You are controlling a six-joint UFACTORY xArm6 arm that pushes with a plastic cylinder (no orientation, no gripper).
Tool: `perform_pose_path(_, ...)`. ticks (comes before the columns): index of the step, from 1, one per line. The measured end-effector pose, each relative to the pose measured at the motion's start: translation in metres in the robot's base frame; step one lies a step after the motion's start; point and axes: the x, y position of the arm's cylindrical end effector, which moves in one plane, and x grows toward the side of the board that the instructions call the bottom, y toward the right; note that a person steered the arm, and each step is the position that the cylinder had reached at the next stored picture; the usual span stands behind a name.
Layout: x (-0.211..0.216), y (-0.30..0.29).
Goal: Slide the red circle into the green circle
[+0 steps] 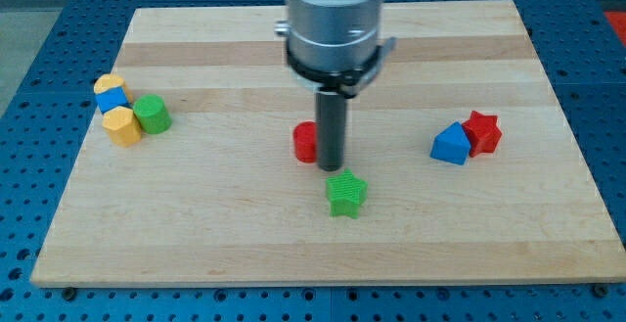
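A pale, grained wooden board holds ridged plastic blocks. My tip, a bare dark rod, touches the red circle's right side; the green circle sits far left.

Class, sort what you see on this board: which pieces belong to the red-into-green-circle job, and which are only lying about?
Job: red circle, green circle, my tip at the red circle's right side.
Lying about: green star, red star, blue block, two yellow blocks, blue cube.
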Motion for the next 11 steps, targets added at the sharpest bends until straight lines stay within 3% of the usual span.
perform_pose_path(3, -0.073, -0.031)
perform_pose_path(6, -0.118, -0.126)
perform_pose_path(8, -0.176, -0.132)
perform_pose_path(11, -0.122, -0.186)
